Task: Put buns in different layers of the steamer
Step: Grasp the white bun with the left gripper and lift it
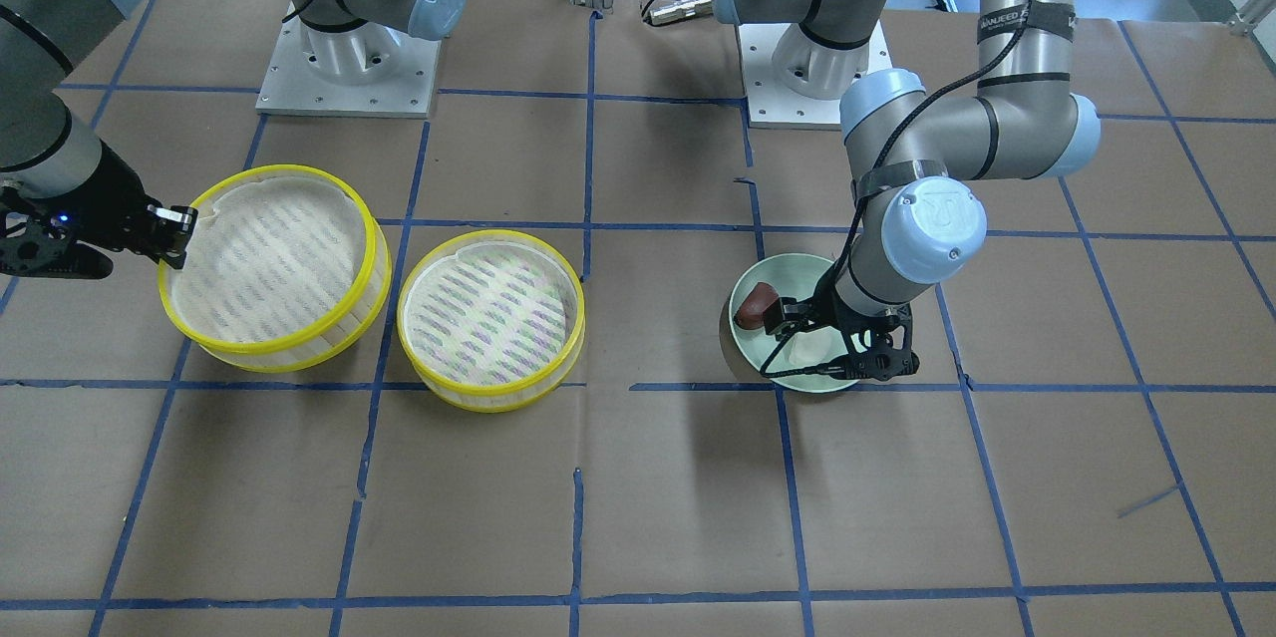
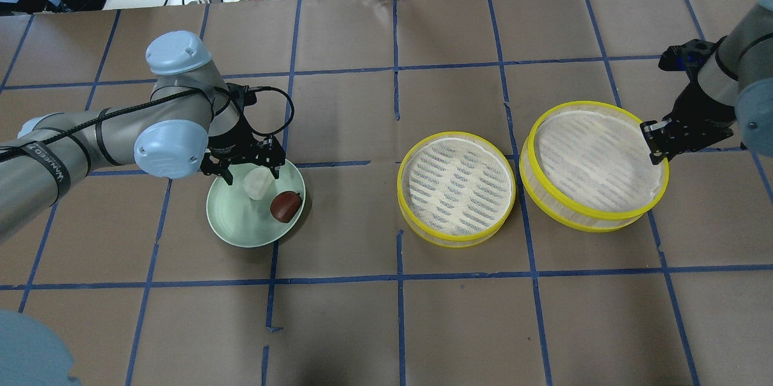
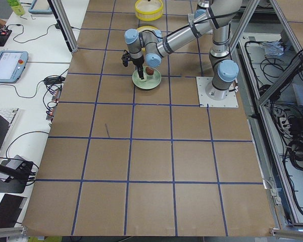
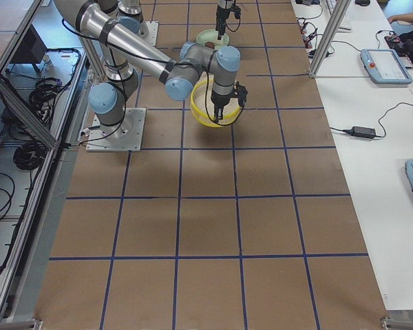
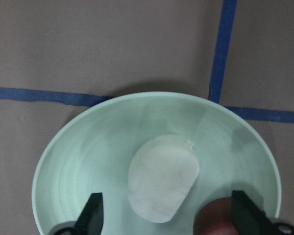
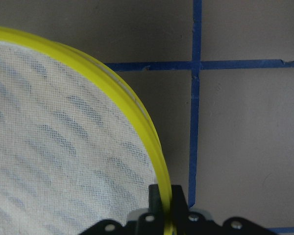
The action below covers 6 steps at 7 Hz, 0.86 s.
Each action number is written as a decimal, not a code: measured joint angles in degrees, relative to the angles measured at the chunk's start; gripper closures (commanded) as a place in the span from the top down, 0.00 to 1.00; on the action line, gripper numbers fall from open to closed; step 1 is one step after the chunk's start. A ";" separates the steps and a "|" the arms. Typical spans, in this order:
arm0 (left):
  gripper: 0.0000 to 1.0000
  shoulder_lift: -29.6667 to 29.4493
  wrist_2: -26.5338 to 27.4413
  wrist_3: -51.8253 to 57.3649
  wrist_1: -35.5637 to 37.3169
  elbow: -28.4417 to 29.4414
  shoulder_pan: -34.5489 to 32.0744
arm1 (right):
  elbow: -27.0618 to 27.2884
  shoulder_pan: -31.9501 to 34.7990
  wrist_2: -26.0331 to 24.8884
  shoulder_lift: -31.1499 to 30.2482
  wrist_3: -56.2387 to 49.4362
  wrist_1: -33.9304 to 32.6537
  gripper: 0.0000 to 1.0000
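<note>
The white bun (image 2: 258,182) and the reddish-brown bun (image 2: 285,206) lie on a pale green plate (image 2: 241,226). My left gripper (image 2: 252,173) is open and low over the plate, its fingers either side of the white bun (image 5: 162,177); the brown bun (image 5: 213,221) sits by one fingertip (image 5: 245,211). Two yellow-rimmed steamer trays are empty: one in the middle (image 2: 456,188), one further right (image 2: 595,162). My right gripper (image 2: 653,141) is shut on the far-right tray's yellow rim (image 6: 137,117). That tray is lifted off the table.
The table is brown paper with a blue tape grid (image 2: 398,277). The two arm bases (image 1: 344,59) stand at the robot's side. Cables and desks lie beyond the table edges.
</note>
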 measured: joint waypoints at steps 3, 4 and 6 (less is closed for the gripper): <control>0.01 -1.29 0.01 -0.16 0.76 -0.05 0.00 | 0.13 0.01 0.02 0.03 0.04 0.06 0.04; 0.00 -1.00 -0.01 -0.34 1.00 0.01 -0.08 | 0.14 0.11 0.06 0.03 0.06 0.06 0.04; 0.00 1.03 0.28 -1.08 1.55 1.22 -0.55 | 0.20 0.28 0.08 0.00 0.06 0.06 0.04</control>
